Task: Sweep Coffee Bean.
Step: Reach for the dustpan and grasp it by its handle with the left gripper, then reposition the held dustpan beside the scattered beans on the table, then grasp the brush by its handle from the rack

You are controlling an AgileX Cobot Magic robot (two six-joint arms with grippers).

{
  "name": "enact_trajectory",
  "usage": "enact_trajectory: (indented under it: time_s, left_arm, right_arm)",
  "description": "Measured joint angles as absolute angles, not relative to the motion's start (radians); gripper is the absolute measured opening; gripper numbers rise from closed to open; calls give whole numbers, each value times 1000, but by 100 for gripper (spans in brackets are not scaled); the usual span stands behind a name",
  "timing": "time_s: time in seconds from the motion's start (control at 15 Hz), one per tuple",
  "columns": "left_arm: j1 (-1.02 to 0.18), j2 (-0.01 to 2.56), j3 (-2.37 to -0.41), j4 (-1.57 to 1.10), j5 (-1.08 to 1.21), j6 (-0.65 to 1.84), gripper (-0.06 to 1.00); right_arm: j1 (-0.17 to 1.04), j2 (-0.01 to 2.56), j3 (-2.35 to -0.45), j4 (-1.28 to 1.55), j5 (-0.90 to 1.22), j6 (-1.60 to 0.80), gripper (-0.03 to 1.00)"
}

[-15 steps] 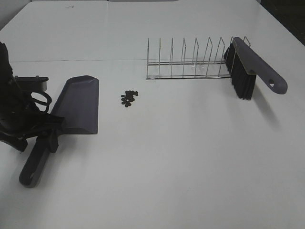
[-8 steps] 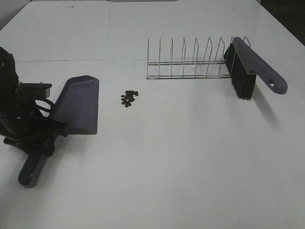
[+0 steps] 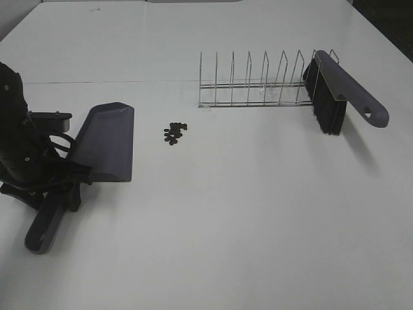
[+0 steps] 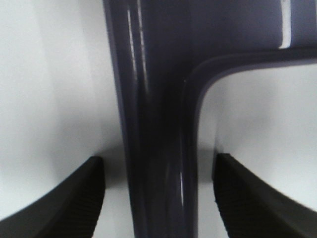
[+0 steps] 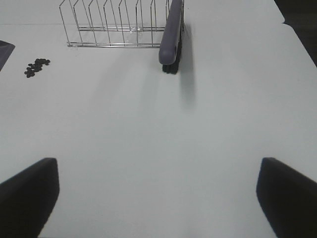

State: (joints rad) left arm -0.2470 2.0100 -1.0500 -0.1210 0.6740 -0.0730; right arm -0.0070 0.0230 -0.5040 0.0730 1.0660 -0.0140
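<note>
The coffee beans lie in a small dark cluster on the white table and also show in the right wrist view. The purple dustpan lies to their left, its handle pointing toward the front. My left gripper straddles the handle. It is open, with a small gap on each side between the handle and the fingers. The purple brush with black bristles leans on the rack's right end. My right gripper is open and empty, far from the brush.
A wire rack with several dividers stands at the back, right of the beans. The table's back right corner drops to a dark floor.
My left arm has come down and settled over the dustpan handle, and the dustpan has shifted slightly. The beans, brush and rack have not moved.
</note>
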Motion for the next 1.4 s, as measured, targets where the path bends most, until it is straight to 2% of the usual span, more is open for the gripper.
enact_trajectory:
  time_s: [0.13,0.2,0.27,0.33,1.4]
  left_arm:
    - [-247,2009,-1050,-115,675,-73,55]
    - [-247,2009,-1050,-106,676,-74,47]
    - [-247,2008,-1050,-104,676,-82,31]
    - [-247,2006,-1050,-111,676,-84,27]
    - [-247,1962,-1045,-122,698,-113,27]
  right_arm:
    - [-7,23,-504,73,1066,-14,95]
    - [-7,23,-504,73,1066,-14,95]
    - [-7,23,-504,73,1066,-14,95]
    - [-7,23,-504,73,1066,-14,95]
    - [-7,89,-502,73,1063,-14,95]
